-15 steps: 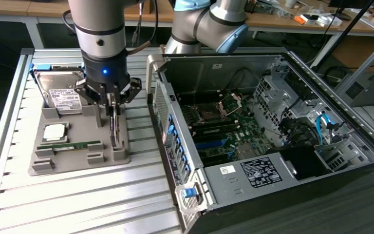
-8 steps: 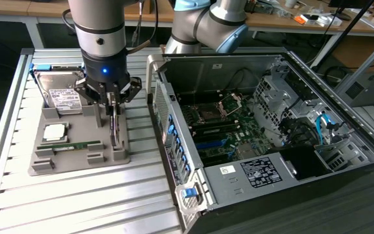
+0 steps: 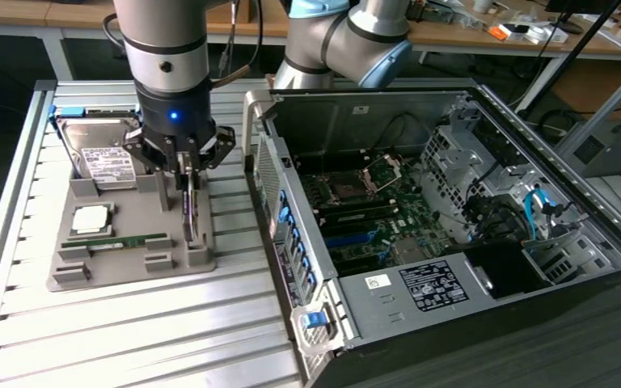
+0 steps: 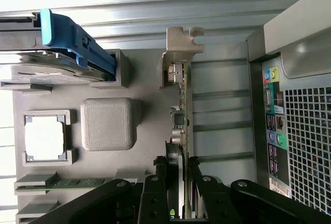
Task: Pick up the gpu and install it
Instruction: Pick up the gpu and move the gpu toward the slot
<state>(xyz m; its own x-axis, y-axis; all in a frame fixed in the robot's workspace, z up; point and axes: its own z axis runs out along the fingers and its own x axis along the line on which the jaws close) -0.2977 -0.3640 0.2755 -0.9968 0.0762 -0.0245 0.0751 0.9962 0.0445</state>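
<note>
Exterior view: gpu on edge in grey tray, left of centre, long axis running toward frame bottom. Slatted metal table; open computer case at right. Arm vertical, gripper pointing straight down over the card.

Wrist view: gpu with silvery bracket at the end away from the gripper; fingers narrow, clamped on both faces of the card.

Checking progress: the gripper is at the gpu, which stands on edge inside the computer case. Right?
No. The gpu stands on edge in the grey tray beside the computer case, not inside it; the gripper is at it. The exterior view shows this.
</note>
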